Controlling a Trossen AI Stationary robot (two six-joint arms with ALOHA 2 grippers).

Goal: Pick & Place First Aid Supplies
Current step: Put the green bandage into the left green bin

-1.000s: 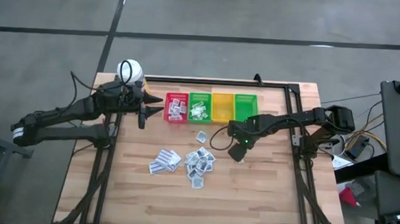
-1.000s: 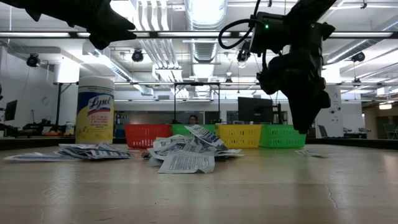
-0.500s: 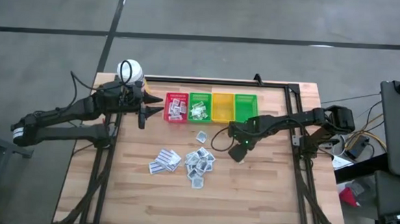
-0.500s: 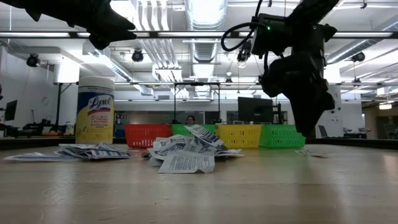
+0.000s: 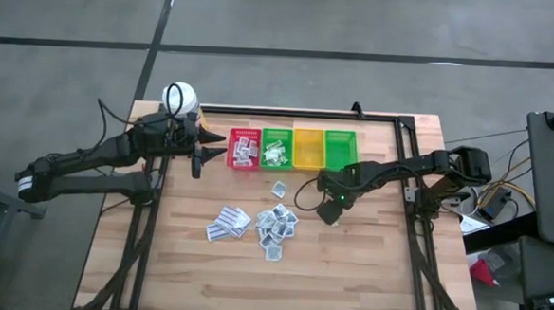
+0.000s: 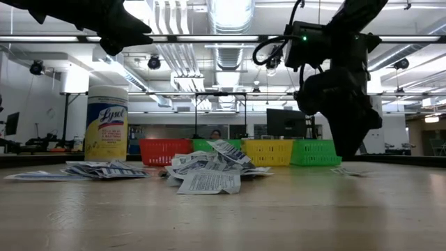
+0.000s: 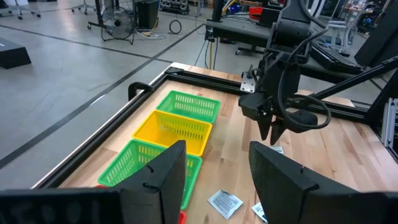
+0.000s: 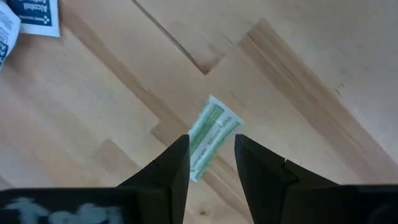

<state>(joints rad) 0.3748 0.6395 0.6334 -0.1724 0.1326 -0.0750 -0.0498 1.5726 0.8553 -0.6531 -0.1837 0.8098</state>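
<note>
The right gripper [image 8: 210, 163], open and empty, hangs over a green-printed packet [image 8: 210, 138] mid-tabletop (picking step); next, lower straight and close. The left gripper [image 7: 214, 163] waits open.

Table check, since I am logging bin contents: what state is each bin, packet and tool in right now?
Red plastic bin: holds white packets.
Green plastic bin beside it: holds packets.
Yellow plastic bin: looks empty.
Far green plastic bin: looks empty.
Green-printed white packet: flat on the wood, not gripped.
Pile of white sachets: loose on the table.
Right tool: open, straddling the packet.
Left tool: open, empty, by the red bin.
</note>
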